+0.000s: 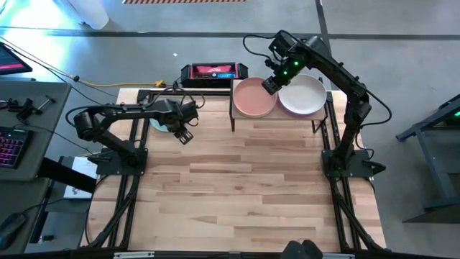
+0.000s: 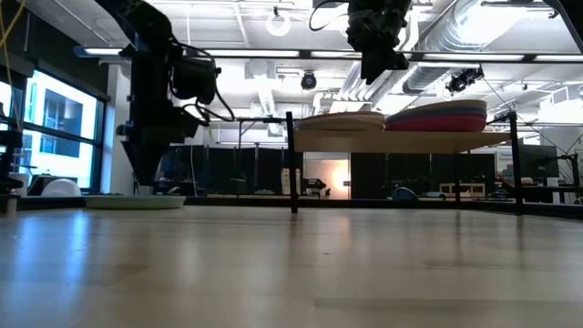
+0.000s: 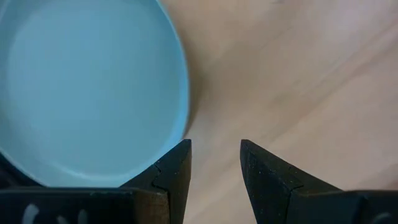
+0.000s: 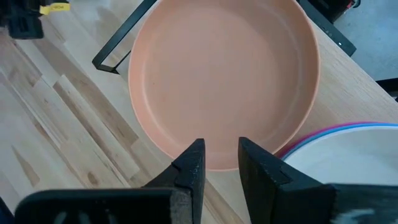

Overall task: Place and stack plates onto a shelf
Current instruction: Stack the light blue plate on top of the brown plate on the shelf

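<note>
Step in hand: the last loose plate is judged to be under approach, the rest already being stacked on the shelf [image 1: 237, 115].
Teal plate [image 3: 81, 87]: it is seen lying flat on the counter [image 1: 244, 187] at the far left, well apart from the shelf, and is not yet gripped.
Left end effector [image 3: 214, 165]: it is held just above the counter beside the teal plate's rim, fingers spread with a narrow gap, nothing between them.
Peach-pink plate [image 4: 224, 81]: it is seen on top of the shelf's left pile.
Cream-white plate [image 1: 303, 95]: it is seen on top of the right pile, with pink and blue rims showing under it in the right wrist view.
Right end effector [image 4: 219, 163]: it is held over the shelf between the two piles, fingers slightly parted and empty.
Next move: the left fingers are judged to need to straddle the teal rim and be pressed together, after which the plate must be lifted and carried to a pile.
Caution: a shallow rim leaves little to pinch, so slipping is a risk.
</note>
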`<state>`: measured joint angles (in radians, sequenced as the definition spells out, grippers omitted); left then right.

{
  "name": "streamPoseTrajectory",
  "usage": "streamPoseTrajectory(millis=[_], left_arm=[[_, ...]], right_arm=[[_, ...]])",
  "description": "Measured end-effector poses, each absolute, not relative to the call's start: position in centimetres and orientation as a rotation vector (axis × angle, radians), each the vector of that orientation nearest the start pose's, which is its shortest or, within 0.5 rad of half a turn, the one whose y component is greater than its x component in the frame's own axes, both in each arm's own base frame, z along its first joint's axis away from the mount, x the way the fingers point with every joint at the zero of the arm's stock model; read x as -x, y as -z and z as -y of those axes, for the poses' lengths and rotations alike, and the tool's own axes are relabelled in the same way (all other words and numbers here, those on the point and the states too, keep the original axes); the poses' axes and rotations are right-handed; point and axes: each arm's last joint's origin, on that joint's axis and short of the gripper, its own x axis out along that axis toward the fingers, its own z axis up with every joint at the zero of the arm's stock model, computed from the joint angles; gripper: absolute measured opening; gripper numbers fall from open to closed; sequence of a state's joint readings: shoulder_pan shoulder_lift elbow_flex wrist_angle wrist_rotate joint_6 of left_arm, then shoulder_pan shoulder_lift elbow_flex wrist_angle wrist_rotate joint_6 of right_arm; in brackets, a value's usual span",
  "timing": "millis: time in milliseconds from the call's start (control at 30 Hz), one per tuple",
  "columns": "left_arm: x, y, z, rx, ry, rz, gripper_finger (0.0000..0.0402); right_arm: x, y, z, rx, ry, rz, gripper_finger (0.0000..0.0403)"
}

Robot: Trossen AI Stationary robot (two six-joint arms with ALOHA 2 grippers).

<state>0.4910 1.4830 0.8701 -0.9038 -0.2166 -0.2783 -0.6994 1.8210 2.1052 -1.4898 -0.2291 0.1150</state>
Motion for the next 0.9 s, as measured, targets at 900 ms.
streamPoseTrajectory(millis=[900], left_arm=[[-18.6,-14.5,-13.8,0.478,-0.802,-1.462,0.0129]], right_arm=[[-26.4,-39.6,21.3,-0.647,0.48,-1.052,0.0074]])
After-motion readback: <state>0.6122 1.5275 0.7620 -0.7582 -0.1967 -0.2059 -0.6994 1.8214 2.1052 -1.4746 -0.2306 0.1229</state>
